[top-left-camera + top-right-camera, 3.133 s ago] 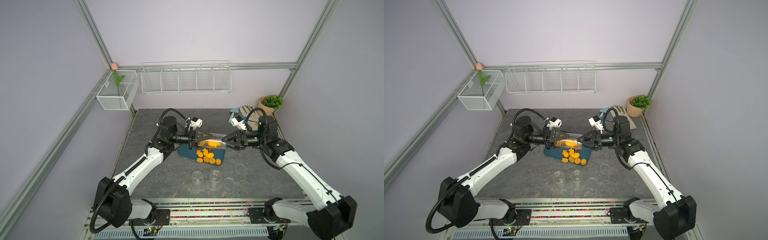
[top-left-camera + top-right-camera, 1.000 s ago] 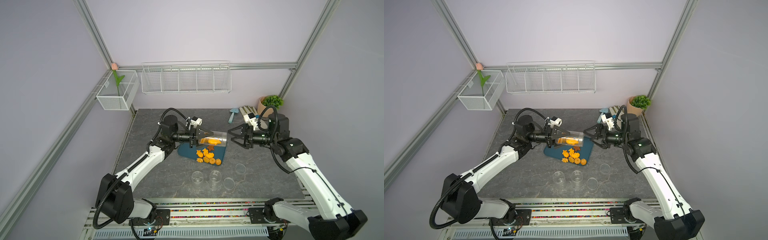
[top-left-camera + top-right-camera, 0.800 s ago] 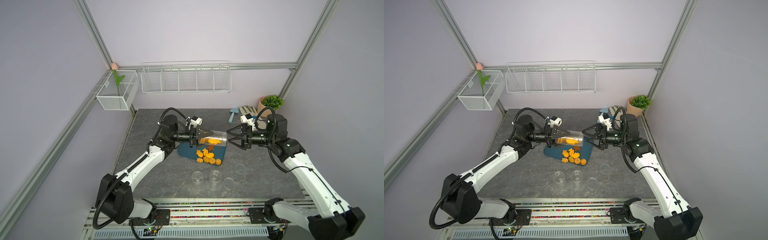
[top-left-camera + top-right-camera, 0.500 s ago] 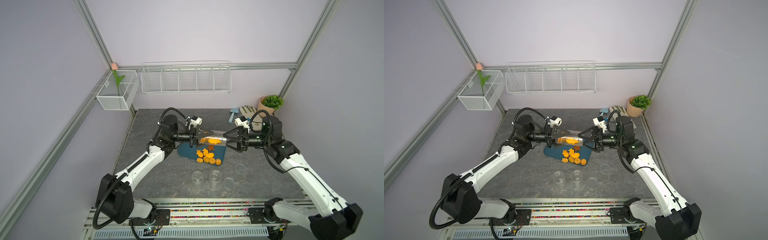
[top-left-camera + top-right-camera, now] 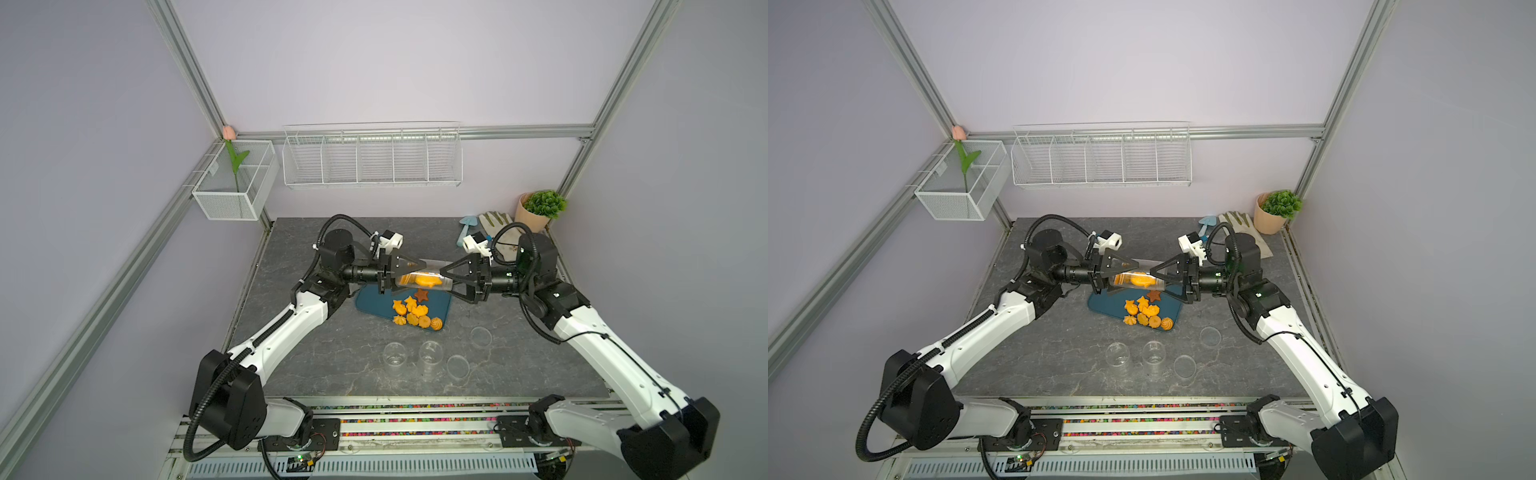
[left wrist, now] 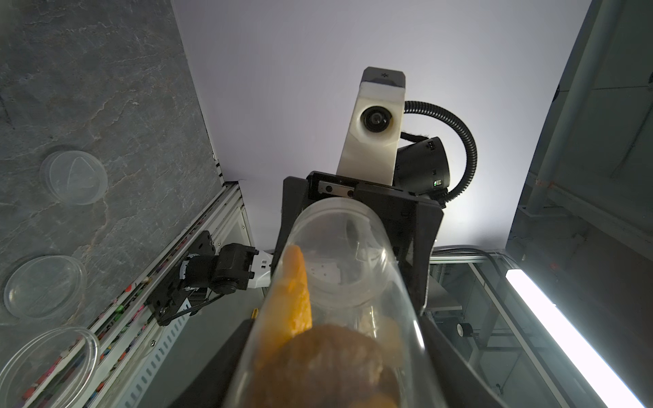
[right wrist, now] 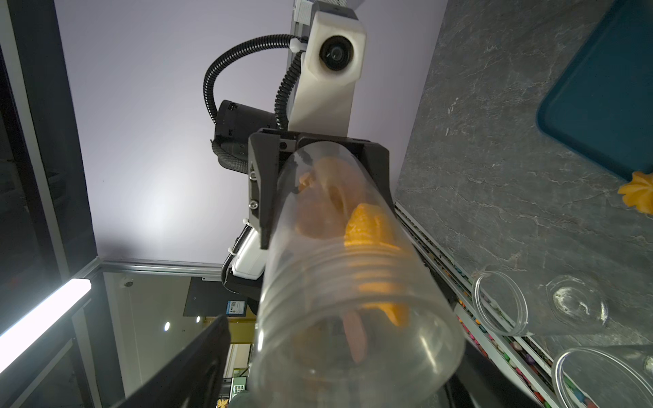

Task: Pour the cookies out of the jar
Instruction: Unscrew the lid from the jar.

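Observation:
A clear jar lies level in the air above a teal tray. My left gripper is shut on its base end. Some cookies still lie inside the jar. Several orange cookies and a brown star rest on the tray. My right gripper is open, its jaws straddling the threaded mouth; one finger stands clear of the glass.
Two clear cups and two clear lids sit on the table in front of the tray. A potted plant, a glove and a blue scoop occupy the back right corner.
My right gripper has moved left from a gap beside the jar until its open jaws stand around the mouth. The left gripper and jar have stayed put.

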Tool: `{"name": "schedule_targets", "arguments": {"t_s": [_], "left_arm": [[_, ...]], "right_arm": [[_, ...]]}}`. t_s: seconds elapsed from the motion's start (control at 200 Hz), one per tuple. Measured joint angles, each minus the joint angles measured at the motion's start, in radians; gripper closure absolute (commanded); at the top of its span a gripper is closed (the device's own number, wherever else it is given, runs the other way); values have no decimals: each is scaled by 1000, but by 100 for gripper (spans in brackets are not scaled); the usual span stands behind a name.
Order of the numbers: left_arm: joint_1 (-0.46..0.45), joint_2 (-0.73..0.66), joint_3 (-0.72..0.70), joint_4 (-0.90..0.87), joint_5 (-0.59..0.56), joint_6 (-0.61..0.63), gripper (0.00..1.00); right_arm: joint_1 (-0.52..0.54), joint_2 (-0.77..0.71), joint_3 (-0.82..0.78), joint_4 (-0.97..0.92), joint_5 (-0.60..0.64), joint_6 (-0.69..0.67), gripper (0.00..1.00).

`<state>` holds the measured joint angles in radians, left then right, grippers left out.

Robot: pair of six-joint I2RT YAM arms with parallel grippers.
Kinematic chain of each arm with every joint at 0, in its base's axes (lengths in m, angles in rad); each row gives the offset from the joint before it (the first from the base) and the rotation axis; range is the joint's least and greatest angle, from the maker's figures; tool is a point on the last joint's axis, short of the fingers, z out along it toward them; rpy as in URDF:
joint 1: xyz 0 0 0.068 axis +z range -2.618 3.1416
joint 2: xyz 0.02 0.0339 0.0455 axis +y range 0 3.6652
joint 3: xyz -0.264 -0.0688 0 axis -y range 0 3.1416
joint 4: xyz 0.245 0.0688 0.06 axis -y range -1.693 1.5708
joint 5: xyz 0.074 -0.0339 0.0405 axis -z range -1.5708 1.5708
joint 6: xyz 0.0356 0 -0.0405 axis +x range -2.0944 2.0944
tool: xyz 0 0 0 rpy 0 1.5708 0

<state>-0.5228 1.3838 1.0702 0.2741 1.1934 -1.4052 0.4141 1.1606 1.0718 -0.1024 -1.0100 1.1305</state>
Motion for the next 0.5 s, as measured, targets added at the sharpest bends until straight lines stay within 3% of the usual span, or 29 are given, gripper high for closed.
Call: {"name": "schedule_targets", "arguments": {"t_s": [0.415, 0.5], "left_arm": [[0, -15, 0, 13, -3, 0, 40], [0, -15, 0, 13, -3, 0, 40]], "right_arm": [[-31, -5, -21, 89, -38, 16, 17], [-35, -5, -29, 109, -41, 20, 22]]}}
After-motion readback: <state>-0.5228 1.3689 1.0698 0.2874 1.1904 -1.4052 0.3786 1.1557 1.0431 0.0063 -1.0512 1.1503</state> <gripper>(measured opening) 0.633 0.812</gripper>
